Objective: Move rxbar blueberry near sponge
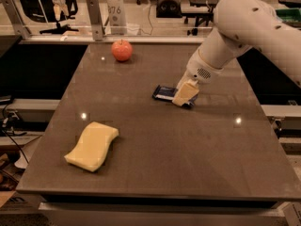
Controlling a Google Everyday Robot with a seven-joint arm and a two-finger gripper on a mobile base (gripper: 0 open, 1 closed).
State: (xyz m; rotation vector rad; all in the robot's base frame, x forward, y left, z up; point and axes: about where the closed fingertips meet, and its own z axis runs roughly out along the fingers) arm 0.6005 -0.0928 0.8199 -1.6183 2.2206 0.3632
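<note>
Gripper (185,94) over one end of rxbar blueberry (165,93) at centre of table (155,182), grip impossible to tell; light, flat, slick-wrapped, probably best pinched across narrow width; sponge (92,145) well apart.

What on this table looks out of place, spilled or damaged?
Nothing stands out. The snack bar lies flat near the middle of the table, with the gripper low over one end of it. The sponge lies flat and whole near the front left corner. The apple sits intact at the far edge. No spill shows.
</note>
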